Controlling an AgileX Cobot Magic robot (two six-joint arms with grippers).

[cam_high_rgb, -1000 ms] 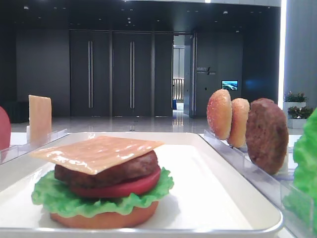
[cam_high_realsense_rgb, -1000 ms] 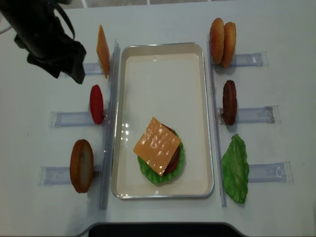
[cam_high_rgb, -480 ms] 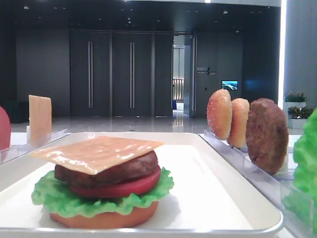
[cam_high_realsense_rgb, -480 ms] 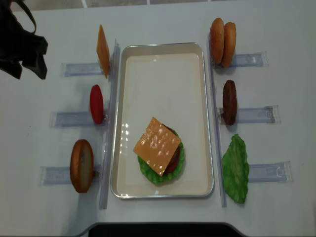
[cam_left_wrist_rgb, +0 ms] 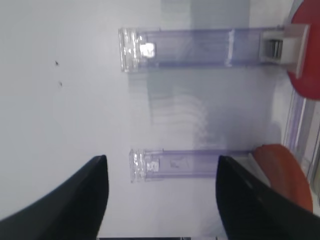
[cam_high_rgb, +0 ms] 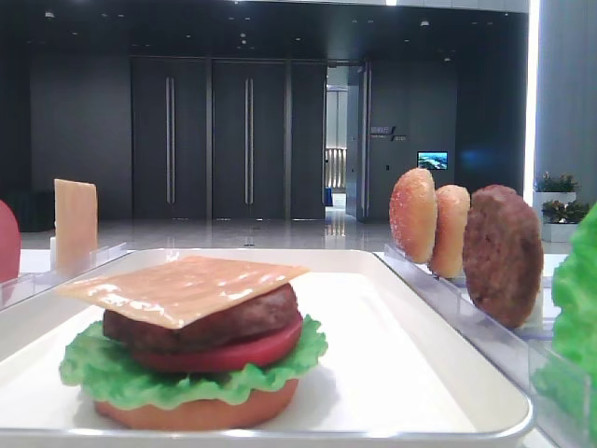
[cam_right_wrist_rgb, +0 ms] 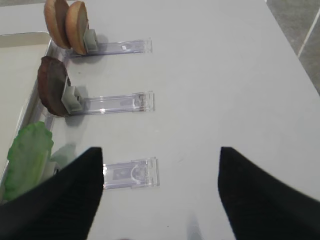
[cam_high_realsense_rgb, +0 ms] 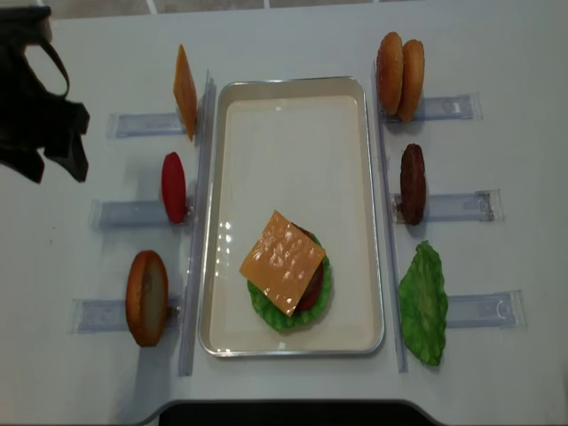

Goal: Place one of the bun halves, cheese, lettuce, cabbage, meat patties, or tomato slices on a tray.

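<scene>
The left gripper [cam_high_realsense_rgb: 55,160] is being held with its jaws spread wide and nothing between them, above the bare table [cam_high_realsense_rgb: 44,231] at the far-left side. In its wrist view, two clear holder strips [cam_left_wrist_rgb: 195,47] are being seen ahead of the open fingers [cam_left_wrist_rgb: 75,200], with a tomato slice [cam_left_wrist_rgb: 306,75] and an upright bun half [cam_left_wrist_rgb: 282,172] being shown at their far ends. The tray [cam_high_realsense_rgb: 293,106] is lying well to the right of this gripper; on its near part a stack is being carried: bun half [cam_high_rgb: 196,411], lettuce [cam_high_rgb: 112,373], tomato, meat patty [cam_high_rgb: 224,322], and cheese [cam_high_realsense_rgb: 282,262] on top.

The right gripper [cam_right_wrist_rgb: 160,200] is likewise being held wide and empty. Ahead and to its left, a lettuce leaf [cam_right_wrist_rgb: 27,157], a patty [cam_right_wrist_rgb: 51,86] and two bun halves [cam_right_wrist_rgb: 65,25] are being kept upright in strips beside the tray. Another bun half [cam_high_realsense_rgb: 146,297] is being held upright on the tray's left side.
</scene>
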